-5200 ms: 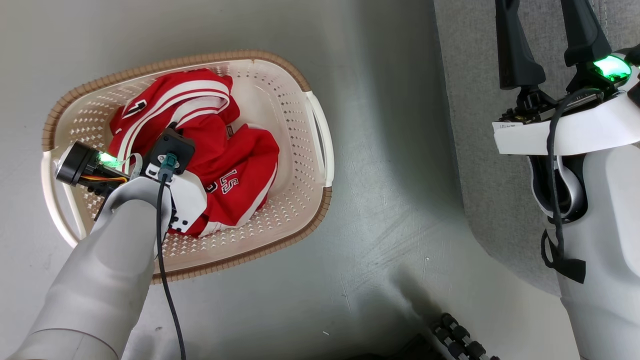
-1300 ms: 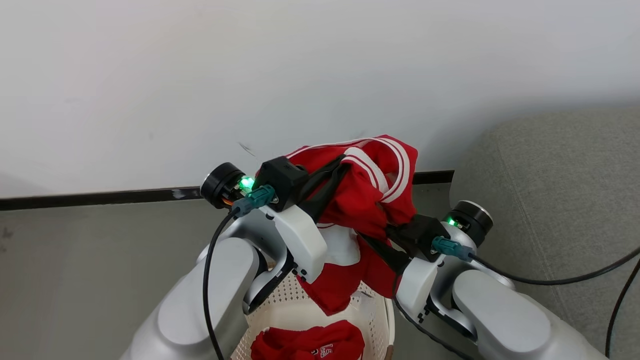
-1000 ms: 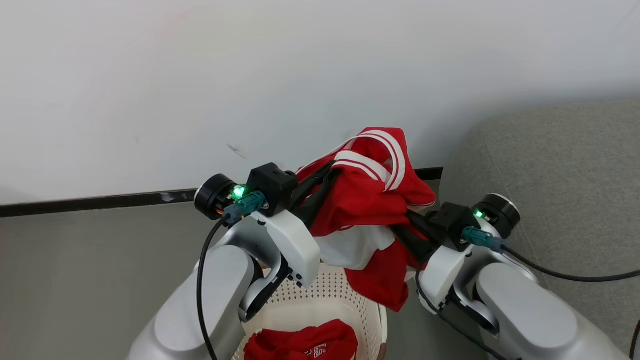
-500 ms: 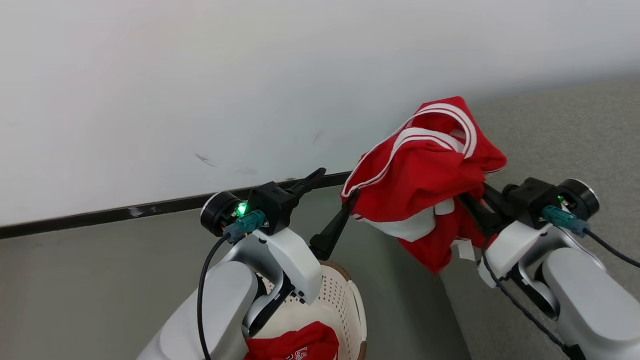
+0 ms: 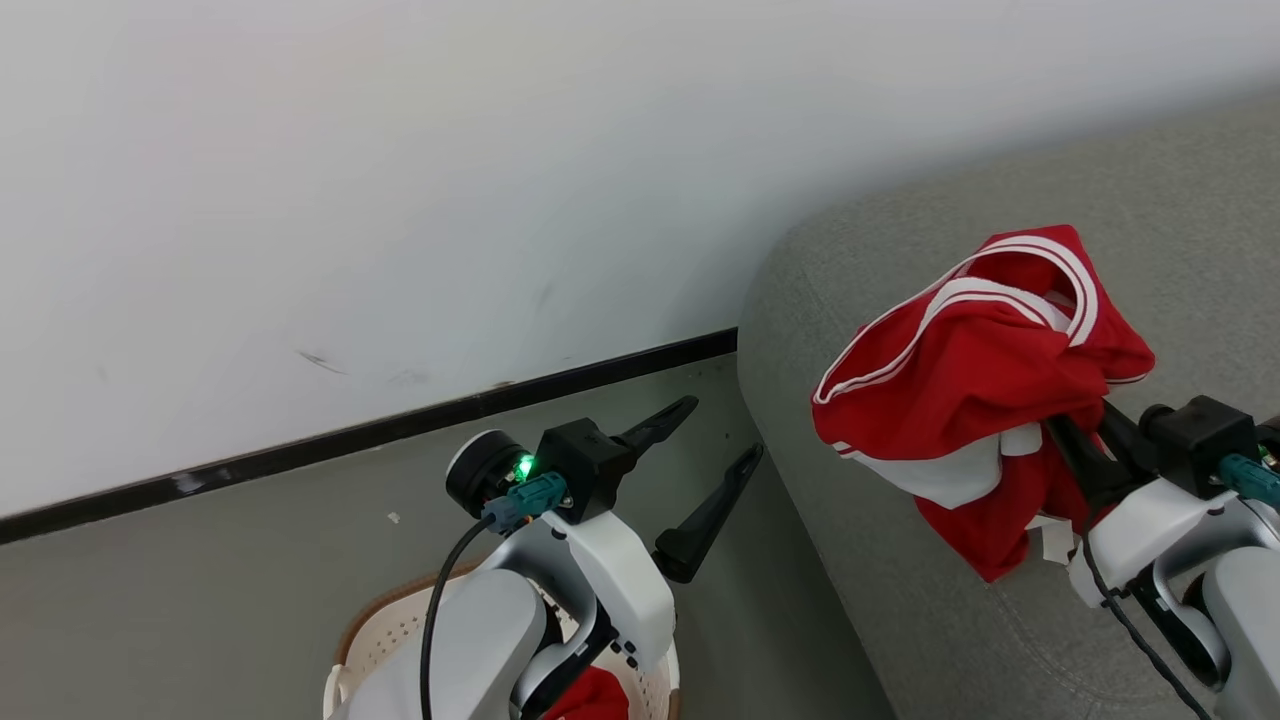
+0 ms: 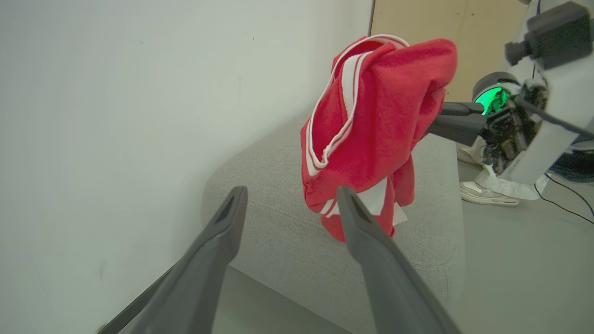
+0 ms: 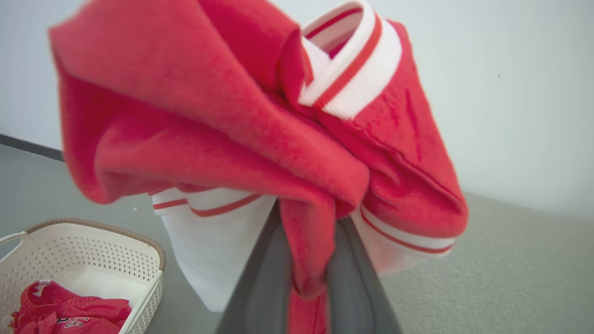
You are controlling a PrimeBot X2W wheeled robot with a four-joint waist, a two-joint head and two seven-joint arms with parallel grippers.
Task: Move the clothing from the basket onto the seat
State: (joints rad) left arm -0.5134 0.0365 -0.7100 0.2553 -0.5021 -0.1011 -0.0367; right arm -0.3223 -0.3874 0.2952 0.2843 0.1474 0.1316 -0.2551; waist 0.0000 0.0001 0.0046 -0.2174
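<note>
right claw (image 5: 1090, 455) clamped on red garment (image 5: 960, 390) over seat (image 5: 900, 600), left claw (image 5: 722, 428) wide apart, empty

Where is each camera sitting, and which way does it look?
Head view: on the head, looking down at floor, wall and seat; left pincer open, right pincer shut on the red garment.
Left wrist view: on the left arm, looking along its own fingers toward the seat and garment.
Right wrist view: on the right arm, looking along its fingers into the garment, basket beyond.
Shared: both wrist views see that garment.
</note>
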